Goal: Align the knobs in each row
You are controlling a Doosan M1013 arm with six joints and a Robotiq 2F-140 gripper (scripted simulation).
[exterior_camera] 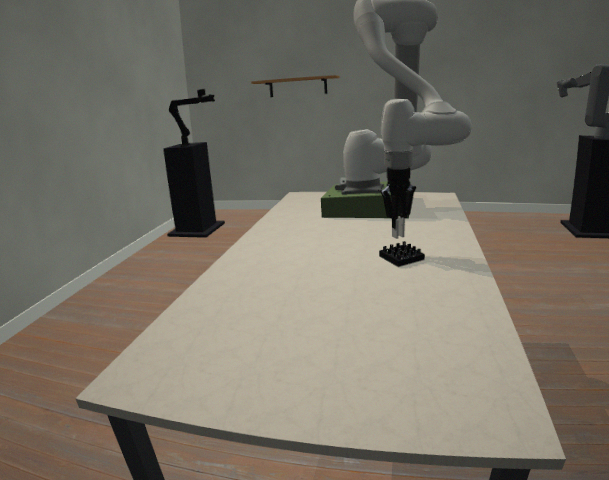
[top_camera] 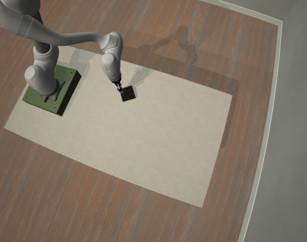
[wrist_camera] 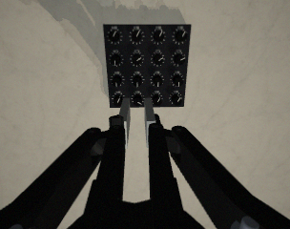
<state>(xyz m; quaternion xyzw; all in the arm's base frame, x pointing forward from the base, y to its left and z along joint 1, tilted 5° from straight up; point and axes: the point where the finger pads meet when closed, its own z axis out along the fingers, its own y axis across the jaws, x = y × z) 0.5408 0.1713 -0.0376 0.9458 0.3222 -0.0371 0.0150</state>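
The black knob box (top_camera: pixel 128 99) (exterior_camera: pixel 389 258) (wrist_camera: pixel 126 47) stands on the table with four rows of four knobs. In the wrist view, the top-row lines slant up and right. In the second row, the leftmost knob (wrist_camera: pixel 115 59) points down; the others point right and slightly up. The third-row lines point down. In the bottom row, the second knob from the left (wrist_camera: pixel 138 99) seems to point lower right, unlike its neighbours. Names are too small to read; the socket is not visible. My gripper (top_camera: pixel 119 89) (exterior_camera: pixel 398 235) (wrist_camera: pixel 136 108) is above the box's near edge, its empty fingers narrowly apart.
The table (top_camera: pixel 153 135) (exterior_camera: pixel 345 335) bears the green base block (top_camera: pixel 67 75) (exterior_camera: pixel 351 208) of the arm, behind the box in the exterior view. Two dark pedestals (exterior_camera: pixel 189 191) (exterior_camera: pixel 596 186) with other arms stand on the floor beyond the table's sides.
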